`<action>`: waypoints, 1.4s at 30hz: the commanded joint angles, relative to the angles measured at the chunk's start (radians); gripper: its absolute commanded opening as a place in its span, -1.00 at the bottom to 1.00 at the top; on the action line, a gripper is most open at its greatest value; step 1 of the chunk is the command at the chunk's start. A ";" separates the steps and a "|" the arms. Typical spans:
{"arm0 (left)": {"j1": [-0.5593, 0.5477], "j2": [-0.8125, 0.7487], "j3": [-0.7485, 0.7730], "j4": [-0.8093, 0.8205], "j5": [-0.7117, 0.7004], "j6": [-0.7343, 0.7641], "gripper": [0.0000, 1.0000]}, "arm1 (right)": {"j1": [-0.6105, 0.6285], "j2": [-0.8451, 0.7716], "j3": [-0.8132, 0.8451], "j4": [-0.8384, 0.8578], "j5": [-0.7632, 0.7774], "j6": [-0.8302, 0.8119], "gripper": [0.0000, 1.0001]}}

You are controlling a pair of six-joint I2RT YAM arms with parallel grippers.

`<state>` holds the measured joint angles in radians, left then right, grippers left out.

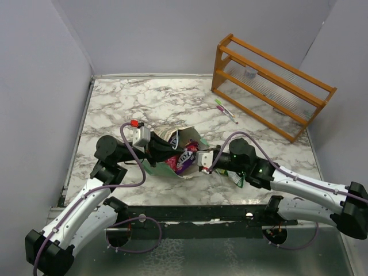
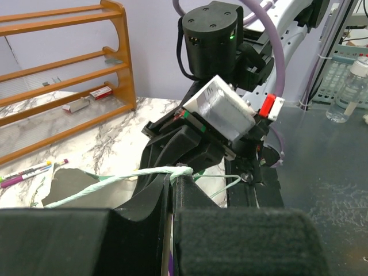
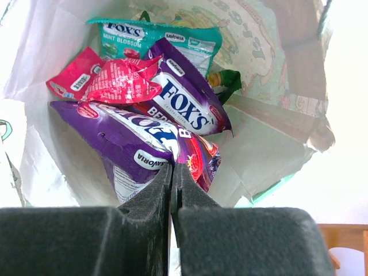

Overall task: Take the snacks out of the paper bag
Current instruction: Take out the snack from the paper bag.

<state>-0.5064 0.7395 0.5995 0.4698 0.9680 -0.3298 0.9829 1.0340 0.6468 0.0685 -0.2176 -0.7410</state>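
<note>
The paper bag (image 1: 190,138) lies on its side on the marble table (image 1: 144,98), its mouth facing the right gripper (image 3: 172,172). Just inside the bag, that gripper's fingers are pressed together on the lower edge of the purple packet (image 3: 126,144). Deeper in lie a second purple packet (image 3: 187,106), a red packet (image 3: 115,80) and a teal packet (image 3: 172,34). At the bag's mouth, the left gripper (image 2: 172,179) is clamped on a cord handle (image 2: 98,187).
</note>
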 commanded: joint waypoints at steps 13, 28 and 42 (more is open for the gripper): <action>-0.006 0.016 0.015 -0.032 -0.042 0.032 -1.00 | 0.002 -0.168 0.097 0.114 -0.042 0.169 -0.97; -0.006 0.009 0.026 -0.096 -0.115 0.066 -1.00 | 0.001 -0.435 0.160 -0.202 -0.007 0.108 -0.97; 0.005 0.025 0.041 -0.141 -0.161 0.100 -1.00 | 0.002 -0.721 0.093 -0.391 0.456 0.210 -0.97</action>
<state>-0.5060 0.7586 0.6006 0.3347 0.8249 -0.2481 0.9829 0.3618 0.7815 -0.3481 0.0170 -0.5869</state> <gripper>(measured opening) 0.021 0.018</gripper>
